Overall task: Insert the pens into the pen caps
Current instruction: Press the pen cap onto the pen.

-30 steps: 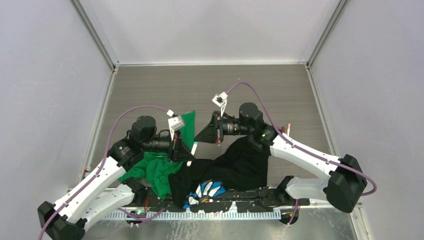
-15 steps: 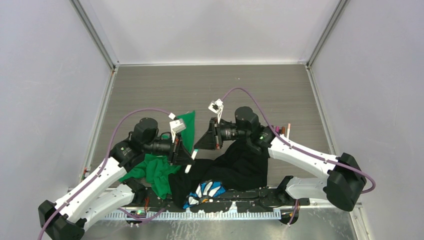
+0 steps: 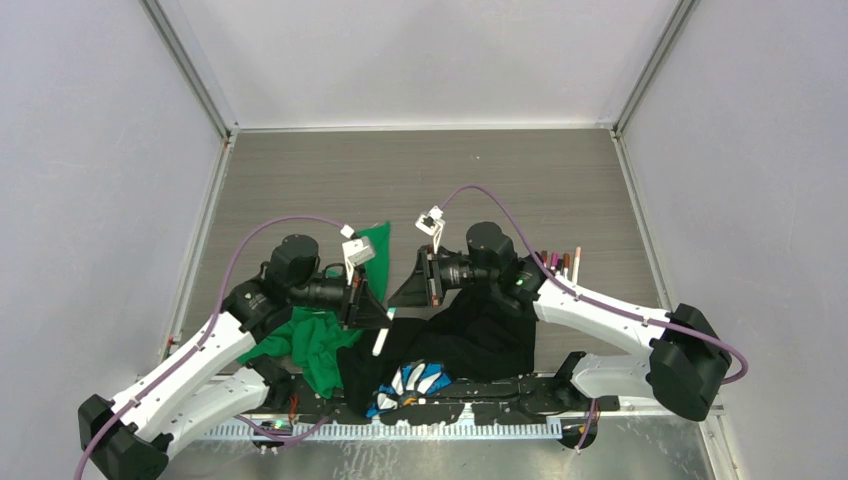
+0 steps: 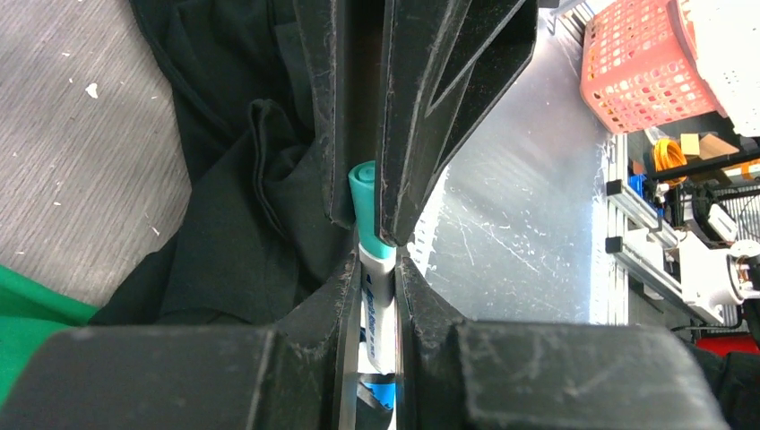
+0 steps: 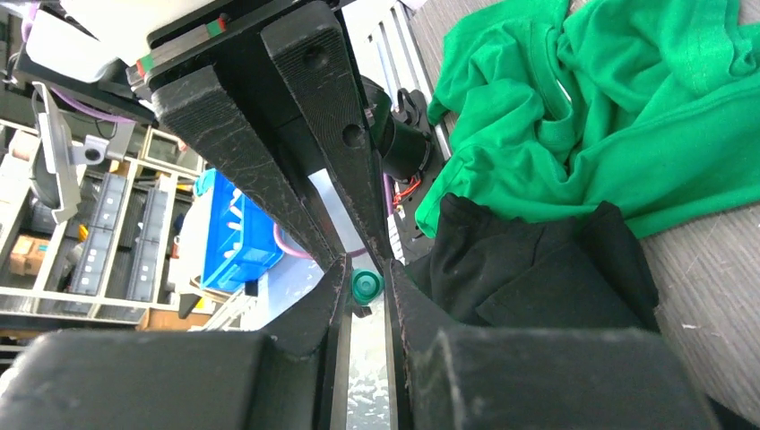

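Top external view: the two arms meet above the near middle of the counter (image 3: pixel 400 180), with their tips almost touching. The left end effector (image 3: pixel 386 316) points toward 3 o'clock. The right end effector (image 3: pixel 394 298) points toward 9 o'clock, just at the 1 o'clock side of the left one. A white pen (image 3: pixel 380 340) slants from the meeting point toward 6 o'clock, over a black cloth (image 3: pixel 480 330). A green cloth (image 3: pixel 318 345) lies at the 9 o'clock side of the black one, under the left arm. Several loose pens (image 3: pixel 562 262) lie together on the counter at the 3 o'clock side of the right wrist, well apart from the held one.

In the left wrist view, the left end effector (image 4: pixel 372 260) is narrowed to a slim gap and clamps the pen (image 4: pixel 376 309) by its barrel. A teal cap (image 4: pixel 366 202) sits on the pen's far end, pinched between the other arm's fingers at 12 o'clock. I cannot tell whether it is pushed fully home. A pink basket (image 4: pixel 645 63) shows at 2 o'clock, beyond the counter.

In the right wrist view, the right end effector (image 5: pixel 366 264) is likewise narrow, with the round end of the cap (image 5: pixel 366 287) held between its fingers.
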